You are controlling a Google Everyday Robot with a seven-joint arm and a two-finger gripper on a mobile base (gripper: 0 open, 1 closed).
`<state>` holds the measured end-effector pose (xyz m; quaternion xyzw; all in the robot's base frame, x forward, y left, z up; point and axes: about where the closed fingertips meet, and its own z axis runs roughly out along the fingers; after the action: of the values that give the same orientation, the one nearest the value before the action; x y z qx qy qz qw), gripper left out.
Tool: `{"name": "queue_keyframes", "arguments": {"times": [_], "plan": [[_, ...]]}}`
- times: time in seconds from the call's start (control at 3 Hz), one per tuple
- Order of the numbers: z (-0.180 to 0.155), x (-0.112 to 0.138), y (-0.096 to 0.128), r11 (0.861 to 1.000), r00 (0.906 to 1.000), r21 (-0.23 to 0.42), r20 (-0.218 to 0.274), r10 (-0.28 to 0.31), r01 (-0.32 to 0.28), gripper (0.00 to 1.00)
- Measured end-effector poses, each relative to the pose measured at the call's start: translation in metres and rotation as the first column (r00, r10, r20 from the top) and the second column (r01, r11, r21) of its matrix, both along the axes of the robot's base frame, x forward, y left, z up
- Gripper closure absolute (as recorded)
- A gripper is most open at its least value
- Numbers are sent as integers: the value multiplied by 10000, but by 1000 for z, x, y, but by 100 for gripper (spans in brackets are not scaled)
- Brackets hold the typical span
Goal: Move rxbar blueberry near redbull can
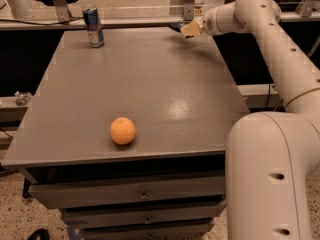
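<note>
At the far left corner of the grey table (150, 79) the redbull can (93, 26) is seen standing upright, its silver top showing and its blue and silver side marked with red. Nearer, left of the table's middle and close to the near edge, a round orange fruit (123, 130) is found resting on the surface, well apart from the can. Beneath the tabletop, a stack of grey drawers (142, 194) is visible along the near face. Further right, at the far edge of the table and right of its middle, the gripper (184, 29) is held just above the surface, pointing left, with a soft shadow cast on the tabletop below it. A small dark piece of the rxbar blueberry (175, 27) is seen protruding from the left tip of the gripper; the tan fingers (191, 29) are closed around it, and the bar appears to be lifted clear of the table, though little of its wrapper can be made out. The bar is thus placed well to the right of the can, with a wide stretch of the far edge between them. On the right, the white arm (280, 49) is seen arching up and over from the robot's large white body (272, 174), which fills the near right corner.
</note>
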<state>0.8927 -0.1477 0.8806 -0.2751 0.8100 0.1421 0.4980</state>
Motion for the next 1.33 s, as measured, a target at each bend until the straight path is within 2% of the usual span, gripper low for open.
{"name": "queue_keyframes", "arguments": {"times": [0.33,0.67,1.0,1.33], "plan": [[32,-2,29,9976,9954,138,694,663,-674,100],[53,-4,71,9885,9817,55,1187,1492,-1509,100],[65,-10,122,9679,9564,-336,1491,2512,-2489,100],[67,-20,159,9421,9295,-709,1547,3349,-3277,100]]}}
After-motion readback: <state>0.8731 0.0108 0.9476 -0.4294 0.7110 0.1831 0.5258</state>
